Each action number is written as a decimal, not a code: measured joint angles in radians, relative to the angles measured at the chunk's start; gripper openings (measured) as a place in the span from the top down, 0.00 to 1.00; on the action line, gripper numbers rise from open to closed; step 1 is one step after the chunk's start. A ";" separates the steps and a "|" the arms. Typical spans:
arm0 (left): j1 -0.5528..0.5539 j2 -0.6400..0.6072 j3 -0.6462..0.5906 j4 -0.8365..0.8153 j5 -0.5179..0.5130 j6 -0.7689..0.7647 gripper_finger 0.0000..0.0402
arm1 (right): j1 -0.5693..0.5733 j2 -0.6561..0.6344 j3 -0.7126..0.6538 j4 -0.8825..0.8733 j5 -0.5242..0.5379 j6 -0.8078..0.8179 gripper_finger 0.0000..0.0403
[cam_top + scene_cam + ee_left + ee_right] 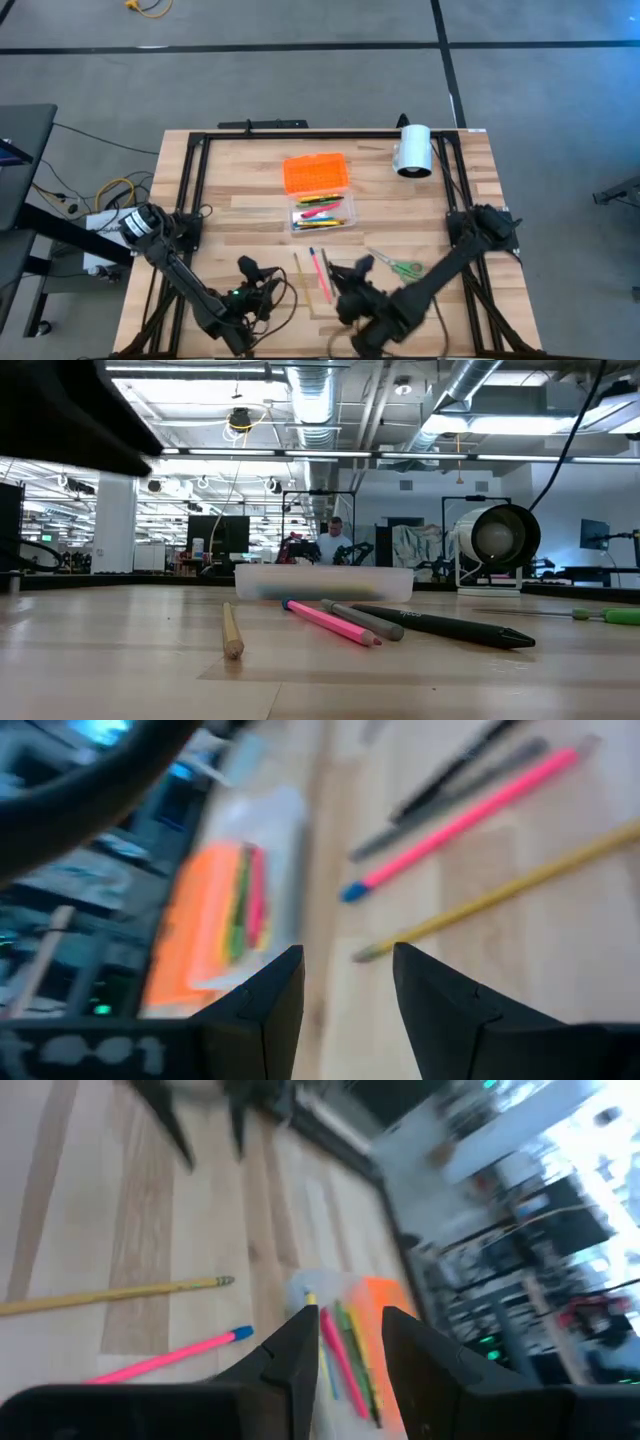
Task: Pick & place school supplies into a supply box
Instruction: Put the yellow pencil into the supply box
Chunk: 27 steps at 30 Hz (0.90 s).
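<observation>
The clear supply box (322, 214) stands mid-table with several pens lying inside, and its orange lid (316, 172) lies flat just beyond it. Nearer the front edge a yellow pencil (297, 272), a pink pen (317, 266) and two dark pens (328, 276) lie flat on the wood, with green-handled scissors (397, 266) to their right. My left gripper (248, 267) hovers open to the left of the loose pens. On the pens' right, my right gripper (358, 270) is also open. Nothing sits between the fingers in either wrist view (348, 982) (350, 1335).
A white cylinder (412, 150) lies at the far right of the table. A black frame (190, 180) runs along the table's left, far and right sides. Bare wood lies left of the box and along the front edge.
</observation>
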 joint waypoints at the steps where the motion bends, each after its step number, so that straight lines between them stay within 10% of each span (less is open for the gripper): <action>1: 0.012 0.000 0.000 0.042 0.036 0.052 0.64 | 0.022 0.000 0.000 -0.021 0.030 0.028 0.73; 12: 0.166 0.000 0.000 0.453 0.429 0.674 0.64 | 0.184 0.000 0.000 -0.331 0.201 0.462 0.73; 27: 0.399 0.000 0.000 0.378 0.852 0.910 0.64 | 0.218 0.002 0.000 -0.388 0.210 0.558 0.73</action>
